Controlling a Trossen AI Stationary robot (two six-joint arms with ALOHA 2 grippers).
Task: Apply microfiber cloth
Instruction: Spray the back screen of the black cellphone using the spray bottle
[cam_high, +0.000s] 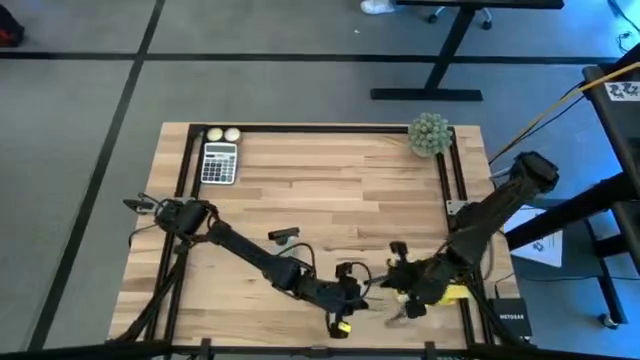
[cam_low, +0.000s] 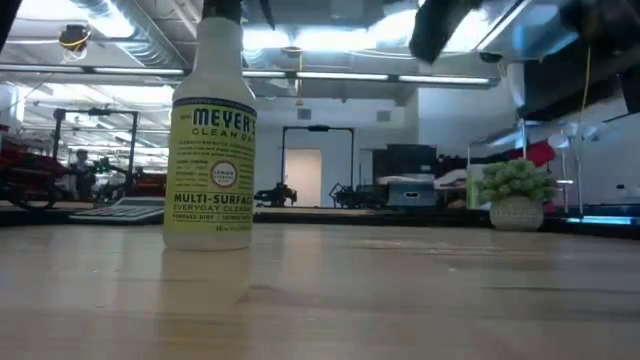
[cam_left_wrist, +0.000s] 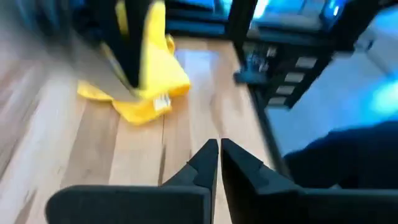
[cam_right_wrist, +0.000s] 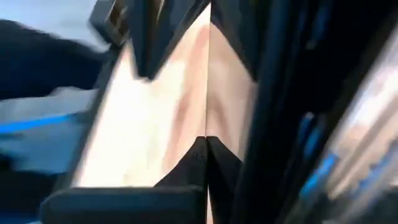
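A grey calculator (cam_high: 219, 163) lies near the far left corner of the wooden table (cam_high: 320, 190), two pale balls (cam_high: 223, 134) just beyond it at the edge. A green succulent plant in a pale pot (cam_high: 430, 134) sits at the far right corner. A yellow-labelled spray bottle of multi-surface cleaner (cam_low: 210, 130) stands upright. A black Netgear box (cam_high: 510, 316) sits off the near right corner.

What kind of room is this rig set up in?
Probably a robotics lab or open workshop. The low view shows an exposed ceiling with strip lights and equipment benches beyond the wooden table; the high view shows grey carpet and a desk leg.
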